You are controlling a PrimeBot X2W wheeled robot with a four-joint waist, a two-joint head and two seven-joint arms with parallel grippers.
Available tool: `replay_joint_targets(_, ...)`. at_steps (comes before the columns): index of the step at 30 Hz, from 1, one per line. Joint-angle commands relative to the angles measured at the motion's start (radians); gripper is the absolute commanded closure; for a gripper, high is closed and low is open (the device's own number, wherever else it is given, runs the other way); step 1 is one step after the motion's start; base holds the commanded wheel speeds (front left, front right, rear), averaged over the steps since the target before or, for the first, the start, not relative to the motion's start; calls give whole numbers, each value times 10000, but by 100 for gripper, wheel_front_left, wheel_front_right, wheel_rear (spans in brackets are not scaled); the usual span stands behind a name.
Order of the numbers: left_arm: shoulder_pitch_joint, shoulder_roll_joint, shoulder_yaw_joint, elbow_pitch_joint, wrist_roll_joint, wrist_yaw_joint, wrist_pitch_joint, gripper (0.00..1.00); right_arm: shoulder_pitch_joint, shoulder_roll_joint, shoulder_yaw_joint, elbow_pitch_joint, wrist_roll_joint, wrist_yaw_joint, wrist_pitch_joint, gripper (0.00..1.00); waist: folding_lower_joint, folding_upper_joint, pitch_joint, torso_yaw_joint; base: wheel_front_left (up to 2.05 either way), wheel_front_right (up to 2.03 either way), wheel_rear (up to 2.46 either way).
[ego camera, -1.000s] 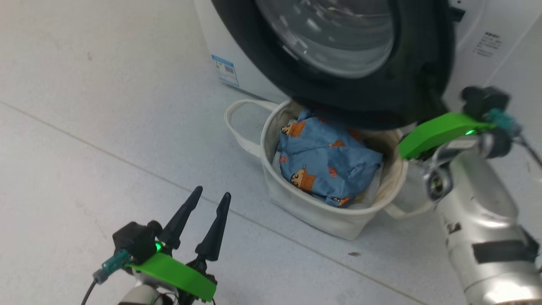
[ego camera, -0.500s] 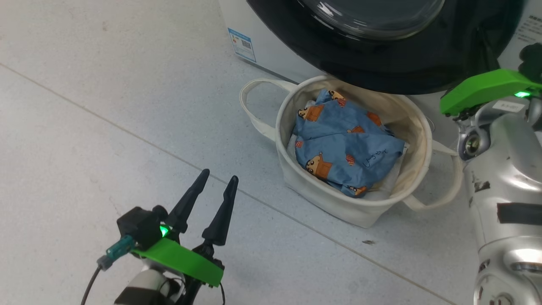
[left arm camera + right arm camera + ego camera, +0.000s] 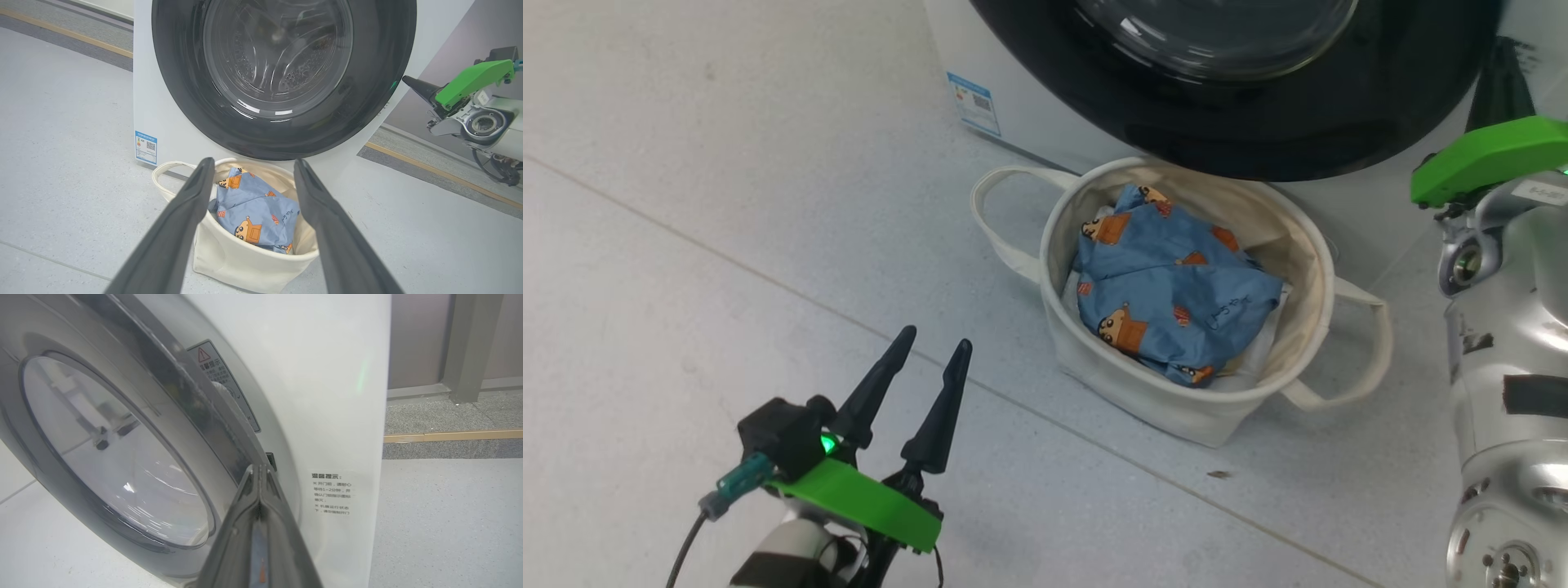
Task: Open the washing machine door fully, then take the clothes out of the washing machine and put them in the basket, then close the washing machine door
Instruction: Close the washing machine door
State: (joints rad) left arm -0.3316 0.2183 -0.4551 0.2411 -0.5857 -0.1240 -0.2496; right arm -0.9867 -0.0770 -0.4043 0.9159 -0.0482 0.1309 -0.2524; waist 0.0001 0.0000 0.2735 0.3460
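Washing machine door (image 3: 282, 134) has swung nearly shut, latch probably not caught. Clothes (image 3: 1168, 294) in basket (image 3: 1176, 412). Right gripper (image 3: 258, 469) pinched empty at the door edge; left gripper (image 3: 934, 337) spread, idle.

Head camera looks steeply down at the basket (image 3: 1176, 412) below the door (image 3: 1258, 147); left wrist faces both, low; right wrist hugs the door's edge.

Left end effector (image 3: 935, 337) low, jaws apart, empty; right end effector (image 3: 259, 470) higher, jaws pressed together.
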Motion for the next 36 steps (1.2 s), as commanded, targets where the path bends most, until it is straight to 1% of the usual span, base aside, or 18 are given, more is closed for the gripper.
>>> replay_joint_targets(1, -335, 342, 385, -257, -88, -66, -113, 0, -416, 150, 319, -196, 6, -2, -93, 100, -1, 0, -132, -141, 0, 0, 0)
replay_joint_targets(5, -274, 541, 459, -244, -89, -31, -100, 0, -117, 218, 990, 91, 461, -2, -93, 100, -1, 0, -429, -437, 0, 0, 0)
replay_joint_targets(6, -246, 596, 489, -251, -100, -12, -88, 0, -28, 230, 1213, 110, 637, -2, -93, 47, -1, 0, -508, -527, 0, 0, 0)
replay_joint_targets(7, -215, 653, 515, -259, -106, 8, -75, 0, 74, 240, 1450, 74, 850, -2, -93, 0, -1, 0, -593, -621, 0, 0, 0)
replay_joint_targets(11, -65, 870, 605, -300, -129, 101, -3, 0, 614, 259, 2428, -267, 1760, -2, -93, 0, -1, 0, -936, -1056, 0, 0, 0)
replay_joint_targets(12, -65, 870, 605, -300, -129, 101, -3, 0, 614, 259, 2428, -267, 1760, -2, -93, 0, -1, 0, -936, -1056, 0, 0, 0)
replay_joint_targets(19, 240, 1222, 788, -487, -205, 274, 92, 0, 2076, 265, 4608, -1191, 3487, -2, -93, 0, -1, 0, -1589, -1926, 0, 0, 0)
replay_joint_targets(21, 360, 1323, 879, -575, -261, 341, 105, 0, 2532, 251, 5339, -1572, 3685, -2, -93, 0, -1, 0, -1726, -2229, 0, 0, 0)
replay_joint_targets(22, 428, 1373, 942, -618, -300, 383, 106, 0, 2747, 155, 5736, -1839, 3559, -2, -93, 0, -1, 0, -1782, -2399, 0, 0, 0)
replay_joint_targets(25, 656, 1484, 1185, -782, -424, 581, 90, 0, 3474, 108, 6506, -2664, 3730, -2, -93, 0, -1, 0, -1922, -2913, 0, 0, 0)
replay_joint_targets(27, 798, 1539, 1297, -958, -501, 649, 79, 0, 3939, 46, 6858, -3216, 3902, -2, -93, 0, -1, 0, -1997, -3214, 0, 0, 0)
replay_joint_targets(30, 1019, 1616, 1462, -1198, -694, 740, 141, 0, 4587, -162, 7094, -4154, 3958, -2, -93, 0, -1, 0, -2057, -3598, 0, 0, 0)
replay_joint_targets(32, 1170, 1650, 1613, -1362, -887, 782, 153, 0, 5042, -255, 7094, -4838, 3798, -2, -93, 0, -1, 0, -2092, -3847, 0, 0, 0)
replay_joint_targets(36, 1464, 1745, 1770, -1613, -1070, 854, 164, 0, 6052, -183, 6816, -5943, 3708, -2, -93, 0, -1, 0, -2192, -4244, 0, 0, 0)
